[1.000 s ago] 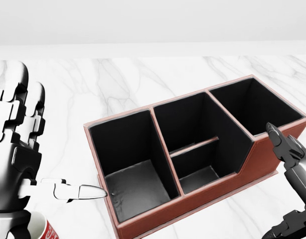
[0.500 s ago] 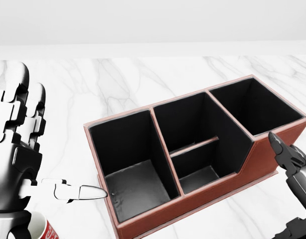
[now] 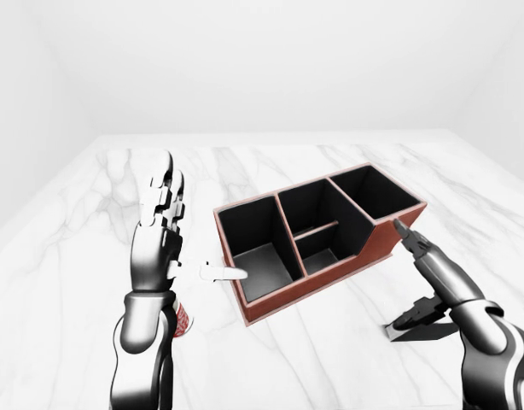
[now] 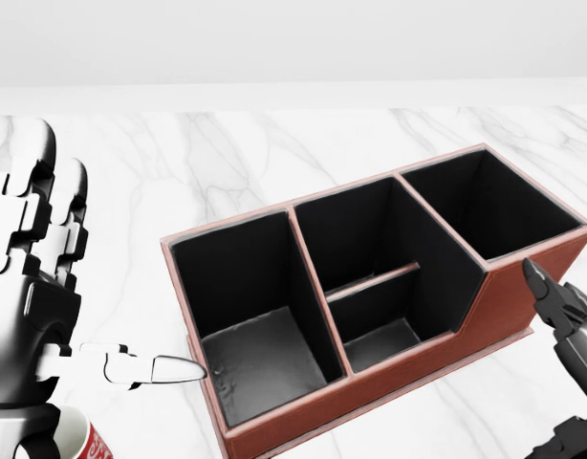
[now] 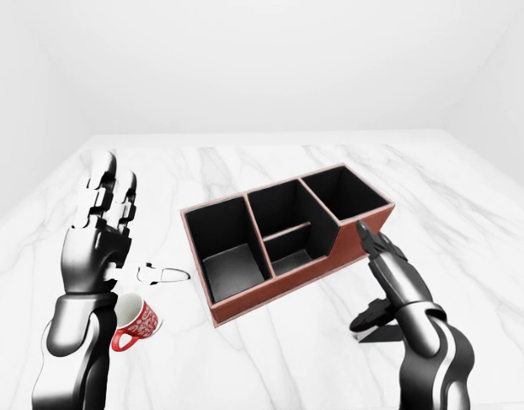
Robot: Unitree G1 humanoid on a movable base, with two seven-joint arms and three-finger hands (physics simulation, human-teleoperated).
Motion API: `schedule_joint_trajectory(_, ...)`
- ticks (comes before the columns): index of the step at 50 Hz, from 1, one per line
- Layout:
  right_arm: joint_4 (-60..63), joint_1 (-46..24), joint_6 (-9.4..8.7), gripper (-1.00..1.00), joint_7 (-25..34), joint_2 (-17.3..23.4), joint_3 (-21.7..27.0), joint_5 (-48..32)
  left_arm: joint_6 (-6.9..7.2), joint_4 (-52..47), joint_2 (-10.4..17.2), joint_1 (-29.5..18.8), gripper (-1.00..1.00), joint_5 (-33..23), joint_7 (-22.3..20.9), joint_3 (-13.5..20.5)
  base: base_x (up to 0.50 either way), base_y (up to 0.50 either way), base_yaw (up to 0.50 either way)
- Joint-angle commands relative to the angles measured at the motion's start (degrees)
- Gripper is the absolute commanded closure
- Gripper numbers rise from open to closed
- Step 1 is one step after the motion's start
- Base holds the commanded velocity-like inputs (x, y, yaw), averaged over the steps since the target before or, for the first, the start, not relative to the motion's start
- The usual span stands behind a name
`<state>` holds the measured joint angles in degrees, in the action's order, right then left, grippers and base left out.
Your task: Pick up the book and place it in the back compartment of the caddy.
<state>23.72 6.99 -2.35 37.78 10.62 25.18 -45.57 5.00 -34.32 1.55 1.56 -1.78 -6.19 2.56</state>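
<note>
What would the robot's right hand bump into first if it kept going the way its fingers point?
Probably the caddy. The right hand points up and leftward at its red side wall under the rightmost compartment. Depth is unclear, so it might instead pass above the rim.

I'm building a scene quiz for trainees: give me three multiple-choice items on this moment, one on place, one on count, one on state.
1. In the right-eye view, the red mug stands
A. inside the caddy
B. below the left hand
C. beside the right hand

2. Compartments in the caddy:
A. two
B. four
C. six

3. The left hand is
A. open, empty
B. shut on the mug
C. inside the caddy

Key:
1 B: the mug sits under the left hand.
2 B: the caddy has two large bays and a middle one split in two.
3 A: the fingers are spread, holding nothing.
</note>
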Motion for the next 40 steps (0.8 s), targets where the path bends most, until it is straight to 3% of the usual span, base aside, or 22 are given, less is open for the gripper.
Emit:
schedule_joint_trajectory(1,-3.2,-0.6,0.98,-1.0,-2.0,1.1,0.3,0.1,0.0,0.1,0.0,0.1,-0.98,0.0,0.0,-0.1,0.0,0.0,0.0)
schedule_joint_trajectory(11,-5.1,-0.9,1.95,-1.0,-3.1,1.9,0.4,0.4,0.0,0.5,0.0,0.0,-0.98,0.0,0.0,0.0,0.0,0.0,0.0)
schedule_joint_trajectory(40,-8.3,0.4,7.35,-1.0,-3.3,2.7,2.1,0.3,0.0,0.3,0.0,0.1,-0.98,-0.2,0.0,-0.1,0.0,0.0,0.0)
